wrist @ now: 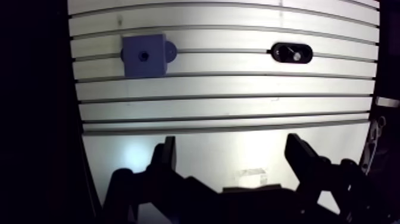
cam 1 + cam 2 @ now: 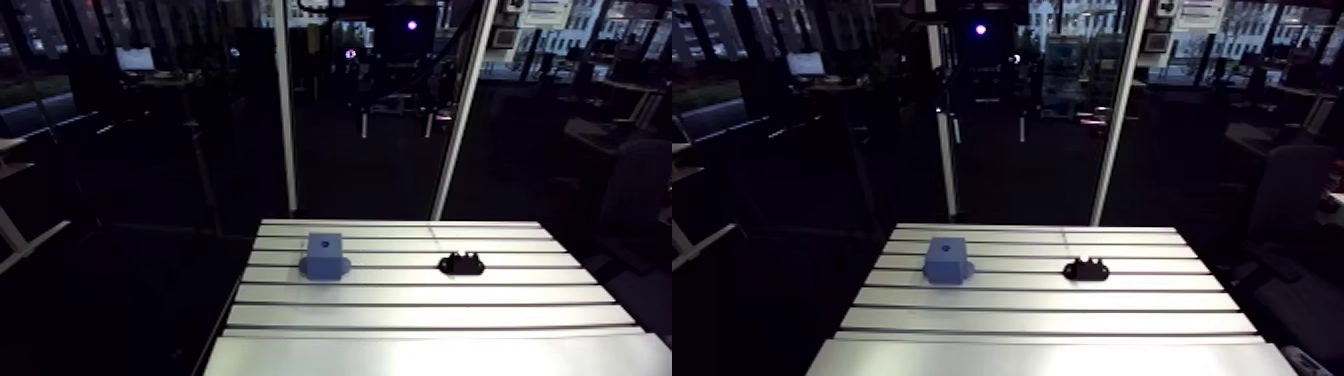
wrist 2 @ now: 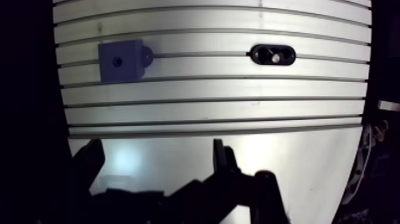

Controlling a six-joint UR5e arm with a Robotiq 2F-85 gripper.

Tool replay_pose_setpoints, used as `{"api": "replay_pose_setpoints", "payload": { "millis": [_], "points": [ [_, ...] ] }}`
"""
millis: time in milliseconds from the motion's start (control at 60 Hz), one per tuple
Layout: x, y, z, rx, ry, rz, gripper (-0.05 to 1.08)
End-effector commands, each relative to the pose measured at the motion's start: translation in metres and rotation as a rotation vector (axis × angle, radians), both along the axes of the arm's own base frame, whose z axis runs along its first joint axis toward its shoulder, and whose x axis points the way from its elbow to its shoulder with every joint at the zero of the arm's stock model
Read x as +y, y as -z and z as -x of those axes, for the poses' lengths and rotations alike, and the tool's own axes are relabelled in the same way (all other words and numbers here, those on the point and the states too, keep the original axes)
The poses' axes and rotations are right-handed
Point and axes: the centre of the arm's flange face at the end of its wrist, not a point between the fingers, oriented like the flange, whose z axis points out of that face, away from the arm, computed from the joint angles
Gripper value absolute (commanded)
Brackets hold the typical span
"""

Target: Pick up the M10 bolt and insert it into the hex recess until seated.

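Note:
A blue block (image 1: 144,55) with a small dark recess in its top face stands on the slotted aluminium table (image 1: 226,107). To one side of it, on the same slat, lies a black oval holder (image 1: 291,53) with a shiny bolt (image 1: 296,55) resting in it. In the arm view the block (image 2: 323,257) is left of the holder (image 2: 461,264). My gripper (image 1: 233,158) hovers high over the table's near part, well short of both objects. Its two dark fingers (image 1: 166,158) stand wide apart with nothing between them.
The table's near edge (image 2: 430,355) is a smooth bright strip without slots. Two upright white frame posts (image 2: 285,110) rise behind the far edge. Off both side edges of the table the floor is dark.

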Motion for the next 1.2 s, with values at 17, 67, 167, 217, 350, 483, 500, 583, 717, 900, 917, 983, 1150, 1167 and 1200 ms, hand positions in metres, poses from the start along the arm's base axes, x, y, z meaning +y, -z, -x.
{"api": "replay_pose_setpoints", "payload": {
  "millis": [17,67,167,217,350,483,500,583,717,900,917,983,1150,1167,1200],
  "points": [
    [0.003,0.003,0.004,-0.005,0.003,0.000,0.01],
    [0.003,0.005,0.004,-0.008,0.004,0.000,0.01],
    [0.003,0.006,0.004,-0.011,0.004,0.001,0.01],
    [0.004,0.007,0.004,-0.011,0.006,0.002,0.01],
    [0.005,0.009,0.003,-0.015,0.007,0.000,0.01],
    [0.014,0.010,0.006,-0.016,-0.007,-0.002,0.01],
    [0.014,0.010,0.006,-0.016,-0.007,-0.002,0.01],
    [0.029,0.015,0.008,-0.016,-0.001,0.000,0.01],
    [0.053,0.021,0.013,0.004,0.020,-0.003,0.01],
    [0.080,0.035,0.016,0.031,0.071,-0.005,0.01],
    [0.080,0.035,0.016,0.031,0.071,-0.005,0.01],
    [0.083,0.040,0.016,0.037,0.081,-0.006,0.01],
    [0.092,0.057,0.015,0.043,0.110,-0.005,0.01],
    [0.093,0.060,0.015,0.046,0.113,-0.002,0.01],
    [0.094,0.063,0.016,0.051,0.118,0.000,0.01]
  ]
}}
